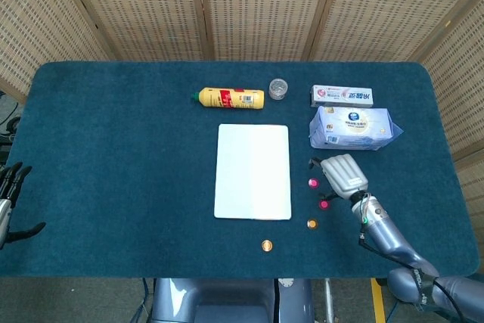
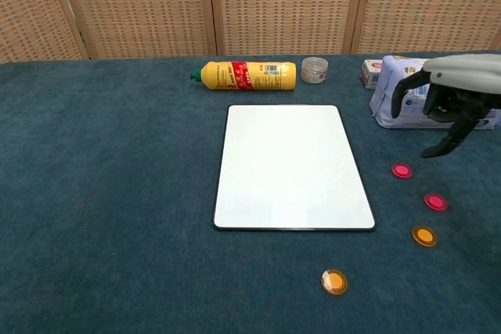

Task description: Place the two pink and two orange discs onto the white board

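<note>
The white board [image 1: 252, 171] [image 2: 291, 166] lies bare in the middle of the blue cloth. Right of it lie two pink discs [image 1: 313, 183] [image 1: 324, 204] [image 2: 401, 170] [image 2: 435, 202]. One orange disc [image 1: 311, 224] [image 2: 424, 236] sits below them, another [image 1: 266, 245] [image 2: 334, 281] lies in front of the board. My right hand [image 1: 344, 175] [image 2: 450, 99] hovers just above and right of the upper pink disc, fingers apart and curved down, holding nothing. At the table's left edge my left hand [image 1: 9, 202] hovers open.
A yellow bottle [image 1: 231, 98] lies behind the board beside a small clear jar [image 1: 278, 88]. A toothpaste box [image 1: 342, 96] and a tissue pack [image 1: 352, 128] sit at the back right, close behind my right hand.
</note>
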